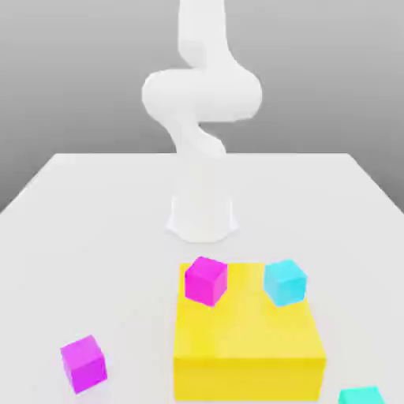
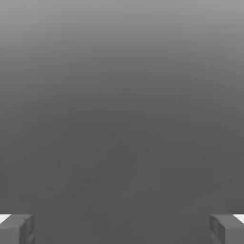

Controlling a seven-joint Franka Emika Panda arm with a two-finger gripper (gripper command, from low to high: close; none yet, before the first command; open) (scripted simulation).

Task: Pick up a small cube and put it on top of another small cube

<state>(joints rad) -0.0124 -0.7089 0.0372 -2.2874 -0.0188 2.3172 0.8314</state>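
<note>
The small turquoise cube (image 1: pixel 361 394) lies on the white table at the exterior view's lower right edge, partly cut off by the frame. The hot-magenta cube (image 1: pixel 206 280) sits on the back left part of the big yellow block's (image 1: pixel 248 347) top. In the hand view my gripper (image 2: pixel 122 231) is open, its two grey fingertips (image 2: pixel 16 228) set far apart with nothing between them and plain grey behind. The white arm (image 1: pixel 201 95) rises from its base (image 1: pixel 202 215) behind the block and bends upward out of the frame.
A sky-cyan small cube (image 1: pixel 285 282) sits on the yellow block's back right, beside the hot-magenta one. A more violet magenta cube (image 1: pixel 83 363) lies on the table (image 1: pixel 95 237) to the exterior view's lower left.
</note>
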